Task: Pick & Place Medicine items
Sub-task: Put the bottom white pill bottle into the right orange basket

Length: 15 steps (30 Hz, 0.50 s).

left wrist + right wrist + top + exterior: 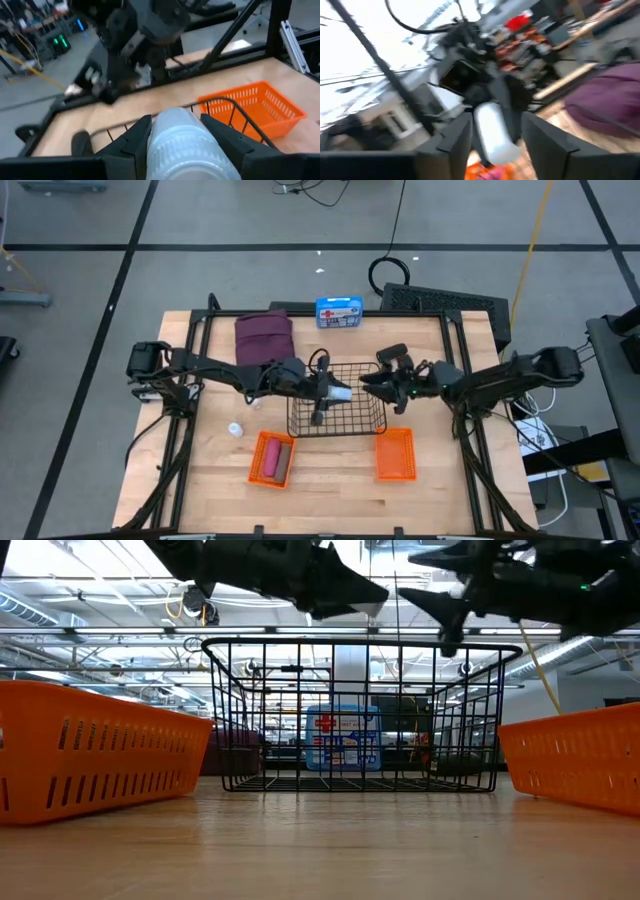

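My left gripper (pixel 338 392) hangs above the black wire basket (pixel 338 420), shut on a white round bottle (pixel 182 147). My right gripper (pixel 368 385) is open and faces it from the table's right. In the right wrist view its fingers stand on either side of that bottle (pixel 492 130); whether they touch it I cannot tell. A second white bottle (pixel 235 429) stands on the bare table. The pink cylinder (pixel 273 459) lies in the left orange basket (pixel 256 463). The maroon pouch (pixel 263 336) lies flat near the far edge. A short dark piece (pixel 318 417) shows beside the pink cylinder. My left gripper pinches the white bottle's ribbed body (pixel 170 155) between its two fingers (pixel 135 137), coming level from the table's left. The bottle lies along the fingers with its rounded end (pixel 175 117) sticking out past their tips. It is lifted clear above the wire basket.
A second orange basket (pixel 395 455) sits on the right of the wire basket, toward the near edge. A blue first-aid box (pixel 339 312) stands at the far edge beside the pouch. Black frame rails (pixel 200 330) run along the table's sides. Bare wood lies along the near edge.
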Tool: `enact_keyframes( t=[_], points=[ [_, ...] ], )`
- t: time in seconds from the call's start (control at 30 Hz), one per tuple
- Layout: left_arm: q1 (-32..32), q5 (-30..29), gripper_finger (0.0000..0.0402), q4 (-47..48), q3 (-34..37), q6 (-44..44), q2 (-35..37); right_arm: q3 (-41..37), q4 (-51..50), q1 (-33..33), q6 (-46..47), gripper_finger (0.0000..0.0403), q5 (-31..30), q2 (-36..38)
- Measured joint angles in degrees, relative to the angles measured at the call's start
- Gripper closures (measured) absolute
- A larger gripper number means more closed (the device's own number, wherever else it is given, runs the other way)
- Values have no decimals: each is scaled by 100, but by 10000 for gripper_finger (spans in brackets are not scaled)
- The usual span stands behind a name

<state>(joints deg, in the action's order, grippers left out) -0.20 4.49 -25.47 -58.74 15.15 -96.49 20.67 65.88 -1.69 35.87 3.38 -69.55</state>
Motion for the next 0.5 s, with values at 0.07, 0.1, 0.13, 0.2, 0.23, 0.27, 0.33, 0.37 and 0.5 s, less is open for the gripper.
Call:
enact_keyframes(
  t=[0.07, 0.1, 0.13, 0.2, 0.23, 0.27, 0.33, 0.37, 0.5],
  points=[
    [-16, 0, 247, -205, -2, 111, 2, 191, -43, -43, 130, 196, 159, -237],
    [-30, -2, 247, -313, 0, 194, 2, 283, -91, -62, 174, 183, 230, -350],
    [-43, -4, 247, -403, -2, 275, 2, 367, -108, -81, 239, 171, 292, -456],
    [-67, -70, 247, -554, 0, 409, 2, 506, -91, -93, 368, 150, 403, -648],
    [-73, -137, 247, -625, -1, 472, 2, 562, -95, -92, 409, 141, 433, -740],
    [-81, -211, 247, -664, -1, 535, 3, 614, -90, -92, 429, 135, 442, -820],
    [-81, -341, 247, -726, -2, 600, 4, 704, -80, -92, 434, 126, 453, -937],
    [-79, -387, 247, -726, 0, 616, 4, 734, -73, -92, 447, 125, 483, -982],
    [-75, -415, 247, -710, 0, 617, 4, 819, -52, -92, 479, 132, 596, -1043]
  ],
)
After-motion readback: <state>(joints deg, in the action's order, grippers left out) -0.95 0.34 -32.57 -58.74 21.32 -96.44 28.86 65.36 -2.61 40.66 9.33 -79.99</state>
